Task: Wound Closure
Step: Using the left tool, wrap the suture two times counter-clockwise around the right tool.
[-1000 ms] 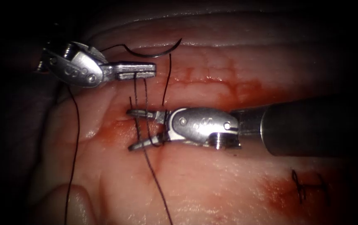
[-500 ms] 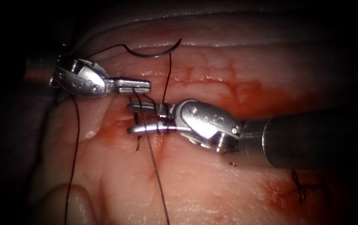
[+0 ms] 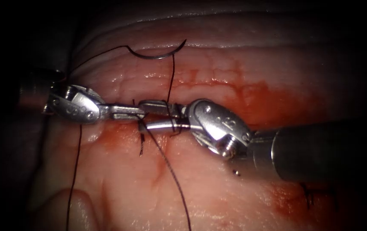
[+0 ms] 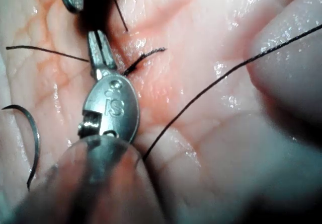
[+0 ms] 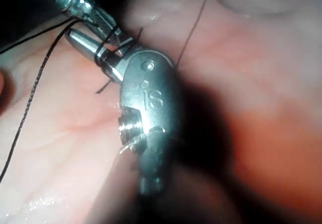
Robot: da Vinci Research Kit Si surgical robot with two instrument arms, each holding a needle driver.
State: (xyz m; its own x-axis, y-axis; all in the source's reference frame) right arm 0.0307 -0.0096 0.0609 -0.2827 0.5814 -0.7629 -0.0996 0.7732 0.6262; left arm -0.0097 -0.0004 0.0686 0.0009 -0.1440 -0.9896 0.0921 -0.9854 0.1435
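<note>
Needle (image 3: 158, 54): lying free on the tissue (image 3: 243, 192) at its far side, above both tools, curve open upward, no part of it in the tissue and neither tool on it. Which side of the cut it counts as I cannot say; the cut's line is hard to trace under the tools.

Thread (image 3: 171, 79): one strand drops from its free end just below the needle straight to the tools. A long strand leaves below them toward the near edge. A short frayed cut end (image 3: 141, 147) lies on the tissue just under the tool tips.

Left tool (image 3: 140, 112): jaws closed on the thread, tip pointing right.

Right tool (image 3: 146, 115): jaws parted, nothing pinched between them. Thread is wound round both jaws near their base. The left tool's tip sits right at the mouth of these parted jaws.

Risks, as judged:
- the wraps sit on smooth metal and could slide off the right tool's tips if the thread slackens;
- the frayed end is short, so a hard pull may draw it out of the tissue;
- the loose needle is tied to the strand in play, and tension could drag it across the tissue.

Surface: tissue wet and glossy, with red fluid (image 3: 252, 92) around and right of the tools. An older stitch (image 3: 309, 194) sits well apart, lower right. Working room is tight: tips nearly touching, strands crossing on all sides.
</note>
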